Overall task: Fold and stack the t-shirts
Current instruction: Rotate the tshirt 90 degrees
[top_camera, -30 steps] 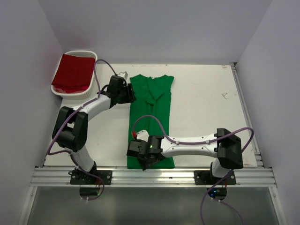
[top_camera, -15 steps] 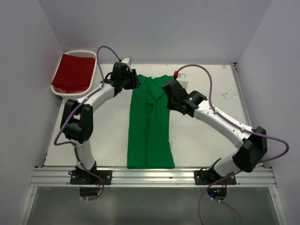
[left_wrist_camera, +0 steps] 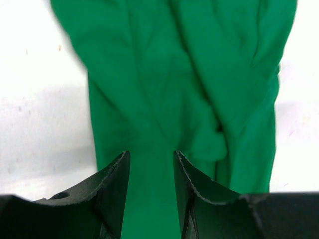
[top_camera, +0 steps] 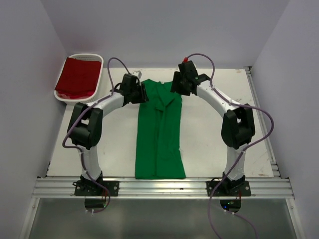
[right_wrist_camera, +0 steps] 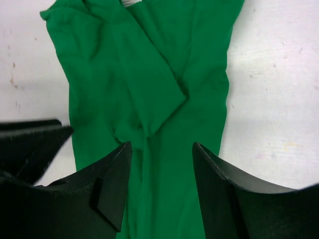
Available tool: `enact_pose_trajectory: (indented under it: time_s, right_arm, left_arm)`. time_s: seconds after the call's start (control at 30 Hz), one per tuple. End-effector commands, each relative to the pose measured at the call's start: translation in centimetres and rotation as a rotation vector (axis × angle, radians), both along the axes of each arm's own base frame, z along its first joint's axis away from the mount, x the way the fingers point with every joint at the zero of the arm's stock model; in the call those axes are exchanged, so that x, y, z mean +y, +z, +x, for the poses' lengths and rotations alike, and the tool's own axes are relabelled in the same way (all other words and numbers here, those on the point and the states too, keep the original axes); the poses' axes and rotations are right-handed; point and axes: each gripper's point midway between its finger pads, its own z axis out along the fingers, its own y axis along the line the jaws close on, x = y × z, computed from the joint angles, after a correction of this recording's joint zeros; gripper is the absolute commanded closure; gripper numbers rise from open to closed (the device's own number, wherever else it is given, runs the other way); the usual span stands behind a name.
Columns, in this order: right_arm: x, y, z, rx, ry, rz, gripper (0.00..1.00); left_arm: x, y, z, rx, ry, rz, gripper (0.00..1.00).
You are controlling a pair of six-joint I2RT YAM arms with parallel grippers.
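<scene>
The bright green t-shirt (top_camera: 159,139) lies on the table folded lengthwise into a long strip, collar end far from me. My left gripper (top_camera: 143,93) is at its far left corner, open, with green cloth (left_wrist_camera: 189,74) showing between and below the jaws (left_wrist_camera: 149,159). My right gripper (top_camera: 175,88) is at the far right corner, open (right_wrist_camera: 162,147) above the shirt (right_wrist_camera: 149,74). The white neck label (right_wrist_camera: 130,2) peeks in at the top edge. The dark red t-shirt (top_camera: 77,77) lies in the basket.
The white slatted basket (top_camera: 75,99) stands at the far left corner of the white table (top_camera: 219,129). White walls close in on three sides. A metal rail (top_camera: 159,186) runs along the near edge. The left gripper's black fingers (right_wrist_camera: 30,137) show in the right wrist view.
My right arm swung from the shirt's near hem up to its far collar end. My left gripper stayed at the far left corner, shifting slightly. The shirt's lower part now lies uncovered.
</scene>
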Motion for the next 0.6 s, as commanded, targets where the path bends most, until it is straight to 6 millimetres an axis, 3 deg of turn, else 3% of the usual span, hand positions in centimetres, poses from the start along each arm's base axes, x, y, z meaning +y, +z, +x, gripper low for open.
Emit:
enact_pose_trajectory:
  time_s: [0.0, 0.13, 0.33, 0.57]
  right_arm:
    - [1.5, 0.8, 2.6, -0.013, 0.041, 0.150, 0.45]
    - [2.3, -1.3, 4.2, 0.037, 0.049, 0.209, 0.46]
    - [4.1, -3.9, 4.5, 0.103, 0.071, 0.285, 0.49]
    - [3.0, -5.9, 3.7, 0.136, 0.030, 0.246, 0.51]
  left_arm:
    - [0.4, 2.6, -1.0, -0.065, -0.001, -0.019, 0.56]
    - [1.4, 2.6, -2.9, -0.056, 0.020, -0.007, 0.56]
    - [2.2, 3.3, -4.0, -0.074, 0.036, 0.000, 0.55]
    - [2.6, 3.9, -4.4, -0.083, 0.046, 0.007, 0.55]
